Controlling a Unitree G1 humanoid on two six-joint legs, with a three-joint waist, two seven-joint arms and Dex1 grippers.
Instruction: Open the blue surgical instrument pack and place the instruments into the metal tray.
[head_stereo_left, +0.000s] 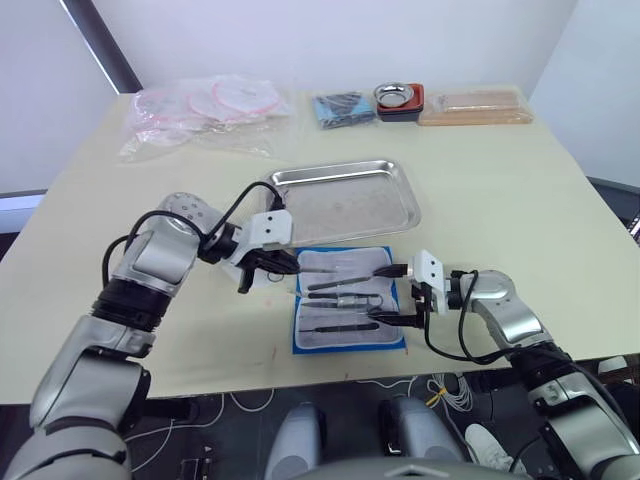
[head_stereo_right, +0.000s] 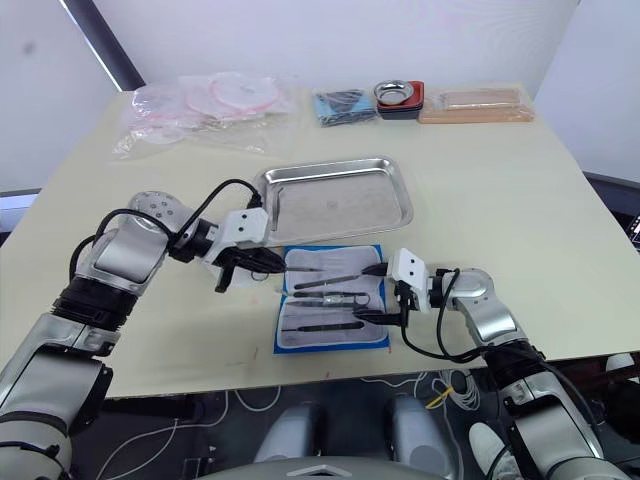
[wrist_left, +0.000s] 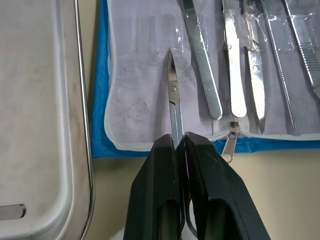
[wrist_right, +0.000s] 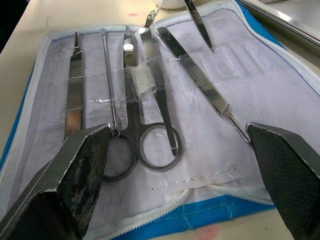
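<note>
The blue surgical instrument pack lies open on the table, its grey-white lining facing up, just in front of the metal tray. Several instruments rest on the lining: ring-handled scissors, tweezers and a slim flat handle. My left gripper is at the pack's left edge, shut on a small pair of scissors whose blades point over the lining. At the pack's right edge, my right gripper is open, and its fingers straddle the instruments' handles without touching them.
Along the far edge lie clear bags of pink tubing, a dark blue bundle, a round metal bowl in a red dish and a tan flat box. A slim metal piece lies in the tray's left end.
</note>
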